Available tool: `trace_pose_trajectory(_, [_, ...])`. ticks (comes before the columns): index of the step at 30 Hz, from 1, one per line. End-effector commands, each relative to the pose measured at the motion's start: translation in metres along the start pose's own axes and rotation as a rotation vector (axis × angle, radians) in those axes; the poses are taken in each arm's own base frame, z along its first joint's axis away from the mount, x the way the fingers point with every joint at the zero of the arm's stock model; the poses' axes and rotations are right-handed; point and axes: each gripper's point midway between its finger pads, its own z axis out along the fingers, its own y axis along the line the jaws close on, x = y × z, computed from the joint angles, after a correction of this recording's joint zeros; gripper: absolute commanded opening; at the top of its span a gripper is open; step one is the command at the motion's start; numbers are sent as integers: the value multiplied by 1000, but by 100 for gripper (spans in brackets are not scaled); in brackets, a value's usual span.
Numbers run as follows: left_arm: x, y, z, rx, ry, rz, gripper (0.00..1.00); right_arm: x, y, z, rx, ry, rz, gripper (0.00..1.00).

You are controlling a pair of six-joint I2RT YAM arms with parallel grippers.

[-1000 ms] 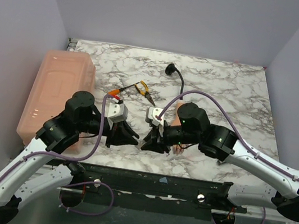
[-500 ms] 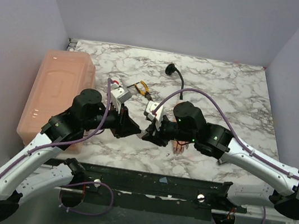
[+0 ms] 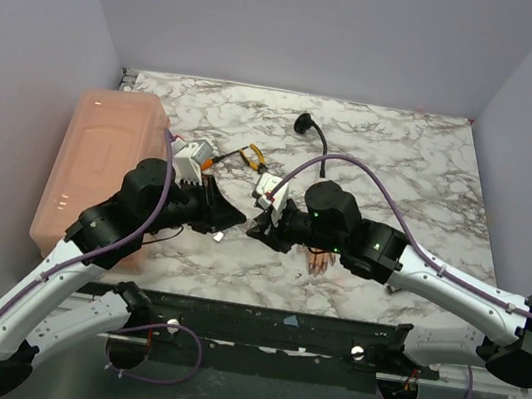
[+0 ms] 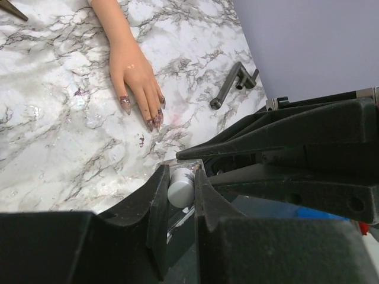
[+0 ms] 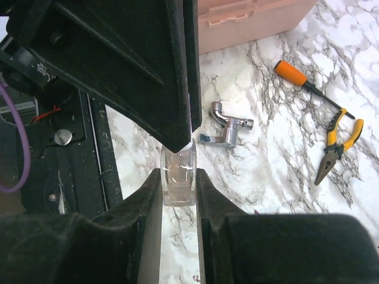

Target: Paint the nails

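The flesh-coloured mannequin hand (image 4: 131, 65) lies flat on the marble, its dark purplish nails (image 4: 155, 121) pointing at the near edge. In the top view the hand (image 3: 319, 260) is mostly hidden under my right arm. My right gripper (image 5: 178, 177) is shut on a small clear glass bottle (image 5: 178, 184) held above the table. My left gripper (image 4: 180, 177) is shut on the white cap (image 4: 180, 189) at the bottle's top. The two grippers meet tip to tip, left (image 3: 234, 218) and right (image 3: 264, 228), left of the hand. I cannot tell whether the cap is loose.
A pink lidded box (image 3: 100, 158) stands at the left. Yellow-handled pliers (image 5: 334, 145) and an orange-handled screwdriver (image 5: 293, 75) lie behind the grippers. A chrome tap fitting (image 5: 228, 127) lies below the left gripper. A grey metal crank (image 4: 234, 83) lies near the hand. A black cable (image 3: 314, 136) lies at the back.
Both grippers stayed tip to tip and shifted a little away from the near edge. The left wrist turned, its camera housing now farther back.
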Motion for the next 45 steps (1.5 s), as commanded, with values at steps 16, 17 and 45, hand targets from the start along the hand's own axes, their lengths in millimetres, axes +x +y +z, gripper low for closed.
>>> trace_pose_trajectory(16, [-18,-21,-32,117,-95,446,71,4,19,-16,-92,-5,29,0])
trace_pose_trajectory(17, [-18,-21,-34,119,-99,477,71,4,22,-17,-104,-4,33,0])
trace_pose_trajectory(45, [47,-62,-68,634,-6,901,64,-16,94,-51,-554,2,59,0])
